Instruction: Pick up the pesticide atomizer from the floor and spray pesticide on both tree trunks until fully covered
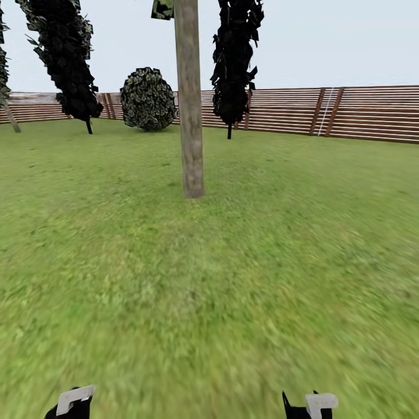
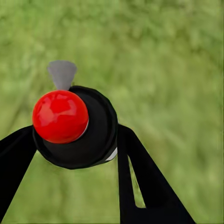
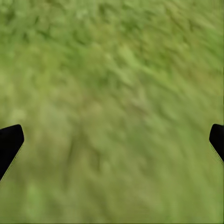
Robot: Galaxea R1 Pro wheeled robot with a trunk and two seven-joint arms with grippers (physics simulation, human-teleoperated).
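Head camera faces the tree trunk (image 1: 189, 99); both wrist cameras look closely at grass (image 3: 112, 93).

Black grippers, thin tapering black jaws, white wrist plates.

Flat, even daylight lighting scene; no cast shadows showing. Grass floor (image 1: 233, 302) rendering smeared, blurry. Fence (image 1: 372, 113) staying sharp.

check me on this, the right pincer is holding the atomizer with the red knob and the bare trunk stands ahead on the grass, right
One slip: the left pincer holds the atomizer, not the right. The left wrist view shows its fingers on either side of the black body under the red knob. The right pincer is open over grass. The bare trunk does stand ahead.
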